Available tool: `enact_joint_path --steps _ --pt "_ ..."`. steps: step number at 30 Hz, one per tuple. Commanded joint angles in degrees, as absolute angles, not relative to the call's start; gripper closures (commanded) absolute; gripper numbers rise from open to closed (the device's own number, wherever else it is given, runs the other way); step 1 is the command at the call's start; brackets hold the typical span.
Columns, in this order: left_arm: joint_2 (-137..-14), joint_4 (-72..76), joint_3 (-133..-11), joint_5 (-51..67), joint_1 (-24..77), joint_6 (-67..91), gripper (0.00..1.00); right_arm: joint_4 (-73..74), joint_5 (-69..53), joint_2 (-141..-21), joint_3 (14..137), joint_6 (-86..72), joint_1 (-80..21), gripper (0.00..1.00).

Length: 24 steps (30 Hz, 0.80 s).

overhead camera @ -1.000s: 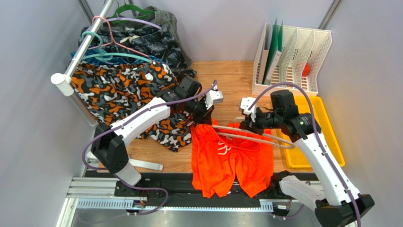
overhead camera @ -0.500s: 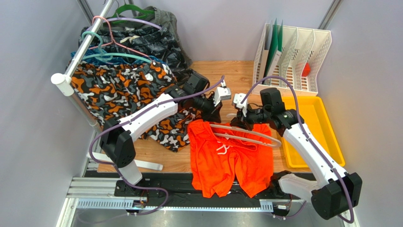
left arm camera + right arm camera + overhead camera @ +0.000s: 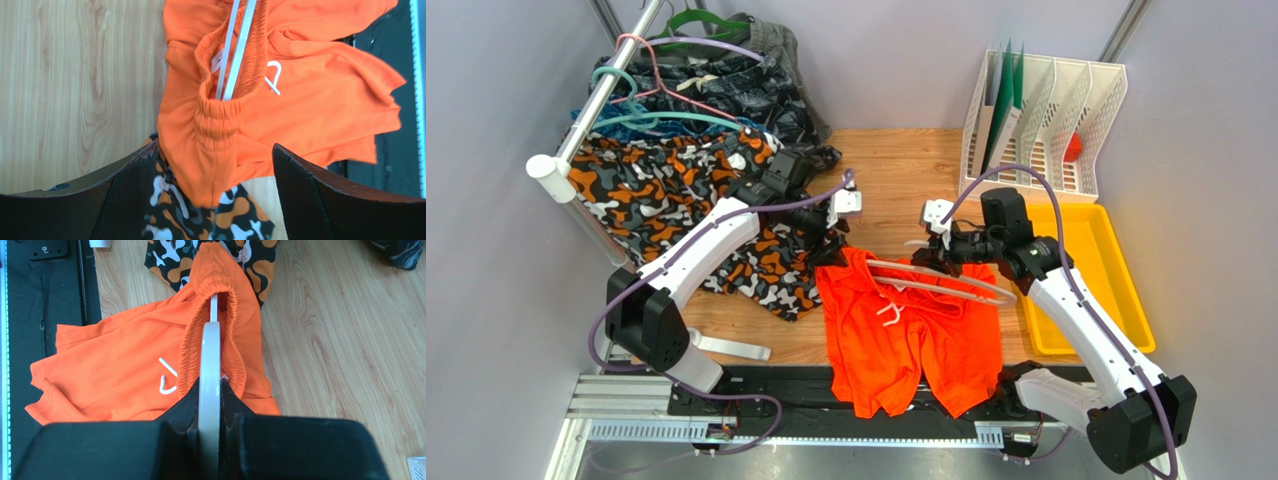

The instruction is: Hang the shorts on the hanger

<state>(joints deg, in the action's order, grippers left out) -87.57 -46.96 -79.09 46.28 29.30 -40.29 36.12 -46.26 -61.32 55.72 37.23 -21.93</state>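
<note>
On my overhead feed the wooden table [image 3: 896,170] fills the middle. The shorts [image 3: 906,340] lie flat on it toward 6 o'clock, their legs reaching past the near edge. The camouflage shorts [image 3: 676,190] touch them at 9 o'clock. The shorts are plain bright orange-red, and the elastic waist is gathered and bunched at their 12 o'clock end. The hanger [image 3: 946,283] is cream and lies across that waist. One shoulder is pushed into the waistband toward 9 o'clock and the rest runs out toward 3 o'clock.

The overhead does not tell me how either hand stands, but the wrist feeds do. On the left wrist feed the left gripper [image 3: 214,150] is spread wide, with its fingers [image 3: 135,195] on either side of the bunched waistband. I cannot tell whether they touch the cloth. Two pale bars of the hanger run into the waist opening there. On the right wrist feed the right gripper [image 3: 210,400] is pinched tight on the hanger's thick flat hook, which I see edge-on.

The white drawstring [image 3: 272,77] shows as a small loop on the front of the shorts. The hanger's tip inside the waistband is buried in fabric in every feed.
</note>
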Motion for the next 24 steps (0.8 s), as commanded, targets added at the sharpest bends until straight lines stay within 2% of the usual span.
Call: enact_joint_path --steps 1,7,8,10,11,12,13,14,17,18,20,24 --pt "-91.83 -47.37 -80.24 44.91 31.20 -52.11 0.12 32.52 -50.27 -59.41 57.39 40.16 -21.71 1.00" --pt "-95.53 -43.88 -78.23 40.35 36.12 -54.76 0.18 33.40 -50.97 -58.36 57.57 41.84 -21.80 1.00" --pt "-95.89 -42.47 -77.96 39.38 36.65 -52.75 0.21 33.22 -51.24 -58.19 57.48 41.92 -21.88 1.00" --pt "-97.11 -40.78 -78.48 37.88 38.14 -50.90 0.33 33.05 -51.33 -57.66 57.39 41.75 -21.88 1.00" --pt "-97.38 -40.26 -78.83 37.36 38.49 -48.37 0.41 33.05 -51.07 -57.48 57.39 41.57 -21.88 1.00" --pt "-97.47 -39.30 -79.10 37.18 38.67 -46.95 0.64 33.22 -50.98 -57.39 57.48 41.31 -21.88 1.00" --pt "-97.56 -39.03 -79.54 37.09 38.58 -45.63 0.76 33.40 -50.63 -57.04 57.57 41.05 -21.80 1.00" --pt "-97.65 -38.59 -79.63 36.83 38.50 -43.09 1.00 33.49 -49.32 -56.87 57.74 39.65 -21.88 0.99" --pt "-97.82 -37.18 -80.50 38.67 36.57 -37.37 1.00 32.87 -41.88 -57.13 59.66 29.07 -21.54 0.52" --pt "-98.78 -37.18 -81.29 38.58 36.04 -35.61 1.00 33.65 -39.92 -57.56 60.55 26.39 -21.01 0.21" --pt "-100.28 -38.05 -84.71 38.85 34.20 -31.13 1.00 37.41 -36.06 -57.57 63.52 21.82 -19.35 0.06" --pt "-102.91 -38.15 -88.33 38.85 32.43 -25.32 1.00 44.81 -31.21 -54.59 64.34 23.02 -17.84 0.09"
